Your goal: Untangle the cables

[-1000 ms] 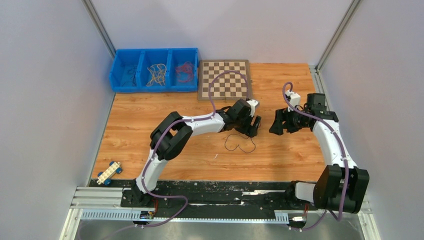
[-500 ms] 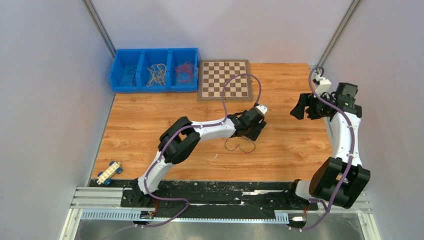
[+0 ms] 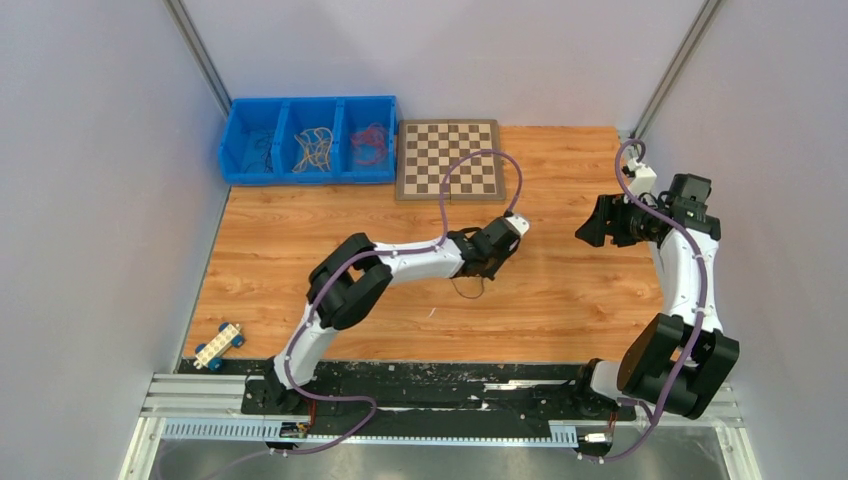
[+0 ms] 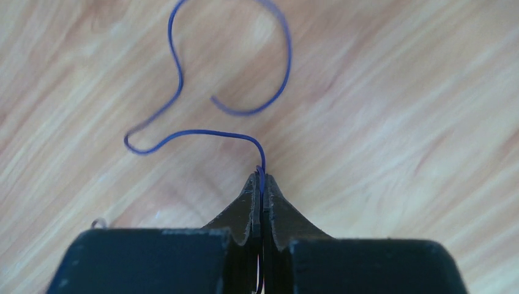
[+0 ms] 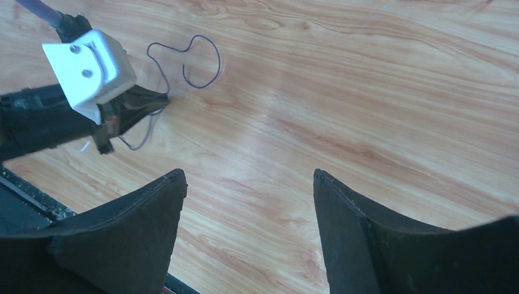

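I see left gripper (image 4: 262,180) pinched tight on purple wire (image 4: 183,131) lying on table (image 4: 398,122); right gripper (image 5: 248,180) spread wide, holding nothing.

Operating remotely, I log this as a robotics lab test cell. A wood-grain bench (image 3: 300,230) is boxed in by plain grey panels (image 3: 100,200) on aluminium posts (image 3: 195,50). The left arm (image 3: 410,260) and right arm (image 3: 680,270) are bolted to a slotted rail (image 3: 190,400) at the near edge. A checkerboard (image 3: 420,150) (brown and cream squares) lies at the far edge.
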Controlling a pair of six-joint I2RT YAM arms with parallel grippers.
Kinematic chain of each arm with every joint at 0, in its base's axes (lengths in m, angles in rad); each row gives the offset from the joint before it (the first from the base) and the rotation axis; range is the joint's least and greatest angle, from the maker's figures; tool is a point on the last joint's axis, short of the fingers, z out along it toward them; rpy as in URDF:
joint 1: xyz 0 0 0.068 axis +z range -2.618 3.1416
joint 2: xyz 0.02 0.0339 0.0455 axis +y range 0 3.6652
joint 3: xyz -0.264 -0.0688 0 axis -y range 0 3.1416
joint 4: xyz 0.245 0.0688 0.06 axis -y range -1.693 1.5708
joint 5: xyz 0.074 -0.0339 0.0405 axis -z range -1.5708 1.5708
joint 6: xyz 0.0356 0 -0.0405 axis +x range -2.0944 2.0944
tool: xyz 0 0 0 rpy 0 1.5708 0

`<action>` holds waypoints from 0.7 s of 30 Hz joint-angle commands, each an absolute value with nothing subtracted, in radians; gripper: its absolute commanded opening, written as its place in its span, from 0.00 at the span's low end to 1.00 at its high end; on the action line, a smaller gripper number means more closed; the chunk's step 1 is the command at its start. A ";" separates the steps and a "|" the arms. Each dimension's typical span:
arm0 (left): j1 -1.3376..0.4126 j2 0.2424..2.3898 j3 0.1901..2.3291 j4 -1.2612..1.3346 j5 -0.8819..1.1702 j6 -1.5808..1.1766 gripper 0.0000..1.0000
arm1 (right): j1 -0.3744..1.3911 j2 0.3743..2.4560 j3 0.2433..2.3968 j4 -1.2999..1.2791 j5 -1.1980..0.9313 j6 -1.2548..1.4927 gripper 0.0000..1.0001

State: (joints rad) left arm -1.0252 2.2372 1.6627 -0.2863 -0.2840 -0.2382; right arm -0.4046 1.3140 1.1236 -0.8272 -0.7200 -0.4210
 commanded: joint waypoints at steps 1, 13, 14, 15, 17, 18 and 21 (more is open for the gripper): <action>-0.930 1.992 1.518 -0.342 -0.093 -0.158 0.00 | -0.407 1.287 1.115 -0.803 -0.832 -0.420 0.74; -0.466 1.567 1.566 -0.480 0.462 -0.013 0.00 | -0.402 1.313 1.109 -0.782 -0.891 -0.437 0.72; -0.422 1.556 1.585 -0.499 0.512 -0.007 0.00 | -0.398 1.318 1.111 -0.781 -0.890 -0.442 0.71; -0.345 1.551 1.620 -0.502 0.529 0.016 0.00 | -0.393 1.324 1.116 -0.782 -0.889 -0.446 0.72; -0.228 1.544 1.668 -0.492 0.549 0.033 0.00 | -0.381 1.342 1.129 -0.780 -0.885 -0.450 0.72; -0.192 1.545 1.683 -0.472 0.546 0.039 0.00 | -0.376 1.353 1.136 -0.778 -0.885 -0.449 0.72; -0.051 1.560 1.732 -0.400 0.507 0.060 0.00 | -0.359 1.394 1.163 -0.769 -0.884 -0.437 0.71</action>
State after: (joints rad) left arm -0.1761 1.5635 1.6676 -0.4362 0.4614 -0.0071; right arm -0.3805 1.3499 1.1114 -0.8112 -0.8478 -0.4217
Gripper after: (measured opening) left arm 0.009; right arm 0.718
